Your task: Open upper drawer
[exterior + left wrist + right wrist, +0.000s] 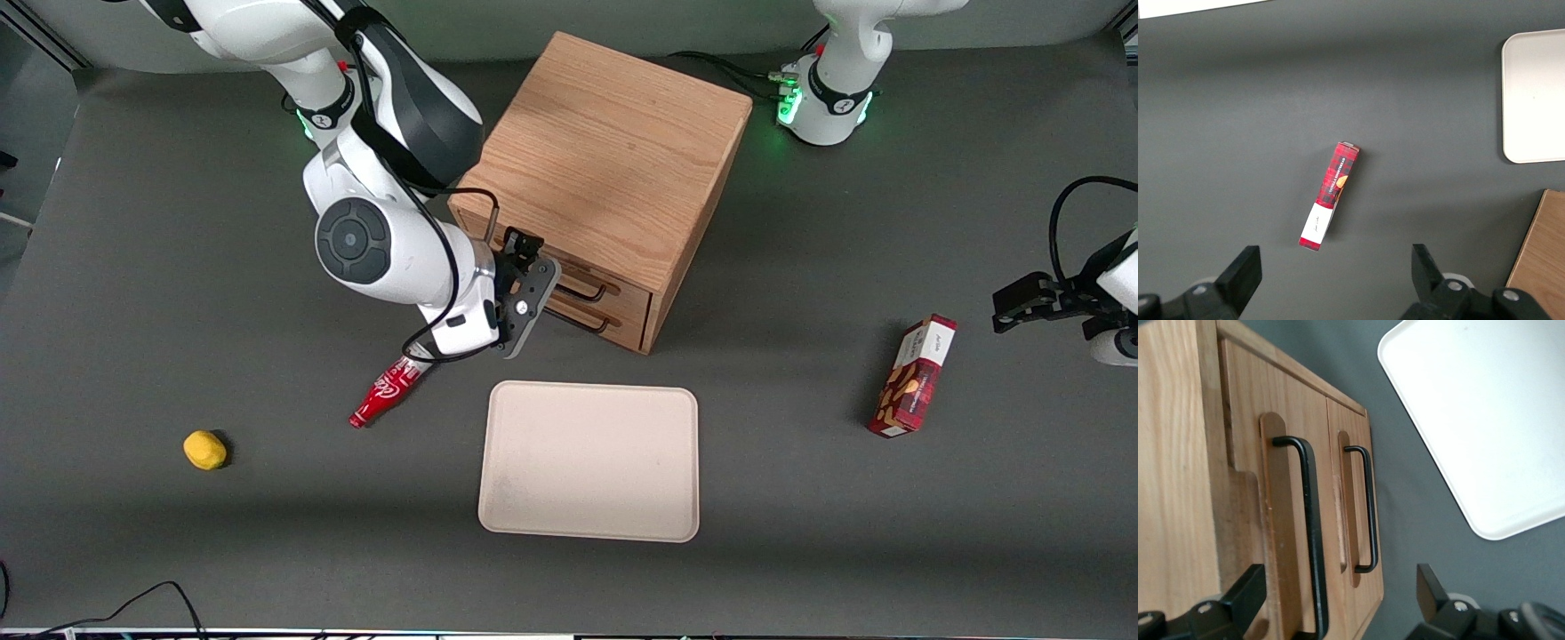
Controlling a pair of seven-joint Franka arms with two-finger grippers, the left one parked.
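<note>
Pincer lined up at the top drawer handle

Tray [589, 462] lies nearest the front camera, just below the pincer [532, 298]. Lemon [204, 449] and red bottle [384, 393] sit toward the working arm's end, snack box [914, 376] well off toward the parked arm's. Pincer hangs spread right in front of the cabinet [605, 178], likely so its fingers [1245, 597] can straddle the upper drawer [1248, 453] handle [1310, 527]. Drawer looks closed. Wrist view shows both handles apart; front view only partly hides them.
</note>
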